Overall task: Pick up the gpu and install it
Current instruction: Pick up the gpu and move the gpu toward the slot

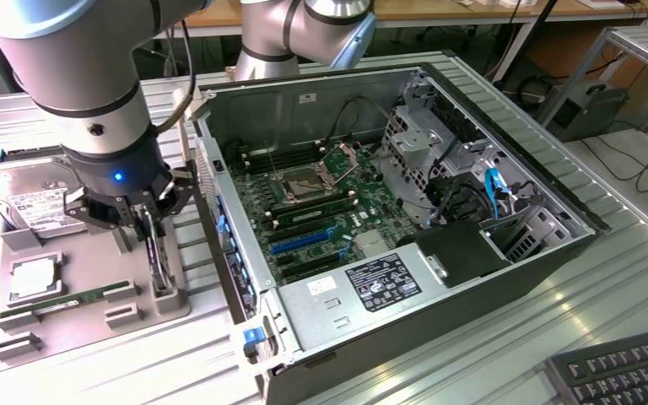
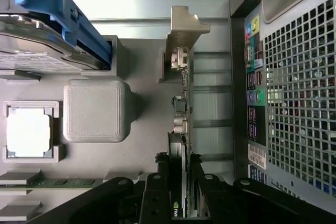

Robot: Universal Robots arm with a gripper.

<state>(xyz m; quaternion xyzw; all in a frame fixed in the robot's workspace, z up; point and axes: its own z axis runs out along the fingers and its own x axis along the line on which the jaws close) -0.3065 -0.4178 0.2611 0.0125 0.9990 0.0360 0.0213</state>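
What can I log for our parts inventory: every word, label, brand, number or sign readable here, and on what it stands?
Nothing reads clearly enough to quote.
power supply label: print too small.
white case sticker: too small.
hard drive label: blurred.
keyboard keys: too small.
rear-panel sticker: blurred.
gpu edge logo: unreadable.

**Tight on both sides, open above**

In the exterior view, the computer case stands close at 3 o'clock from the gripper, and the hard drive lies at 9 o'clock. There is open room above the motherboard.
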